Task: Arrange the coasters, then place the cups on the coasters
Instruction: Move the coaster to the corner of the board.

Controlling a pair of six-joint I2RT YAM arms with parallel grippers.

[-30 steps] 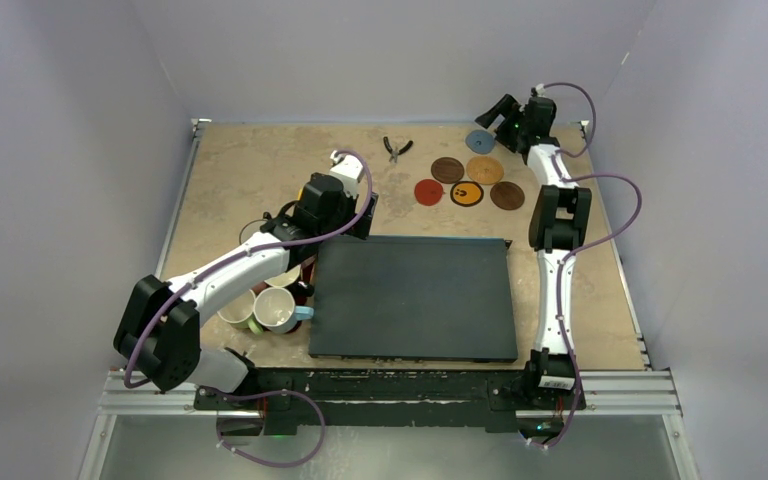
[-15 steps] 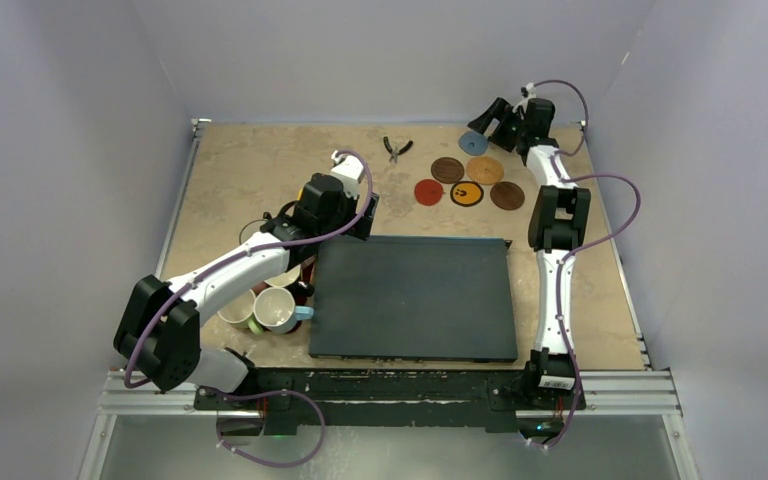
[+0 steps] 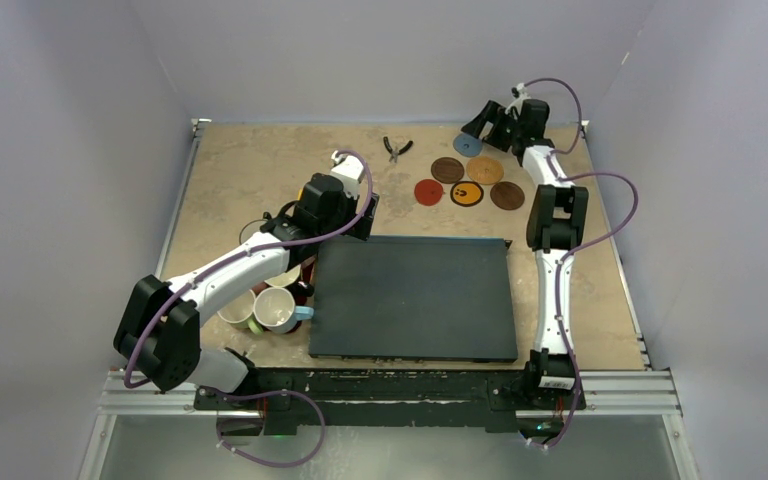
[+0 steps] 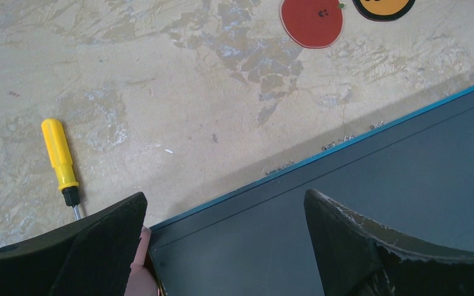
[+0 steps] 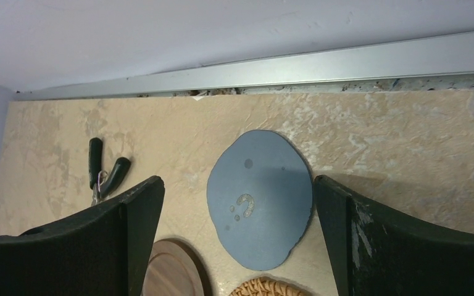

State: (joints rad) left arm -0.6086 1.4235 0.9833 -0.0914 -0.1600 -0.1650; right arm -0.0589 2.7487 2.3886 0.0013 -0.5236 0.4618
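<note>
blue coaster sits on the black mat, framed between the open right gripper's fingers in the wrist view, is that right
Not quite. The blue coaster lies on the bare table near the back rail, not on the black mat. The right wrist view shows this. The rest holds: the right gripper is open, with a finger on either side of the coaster in that view.

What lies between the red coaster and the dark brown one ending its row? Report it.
The yellow coaster with black marks, between the red coaster and the dark brown coaster; the top view shows it.
</note>
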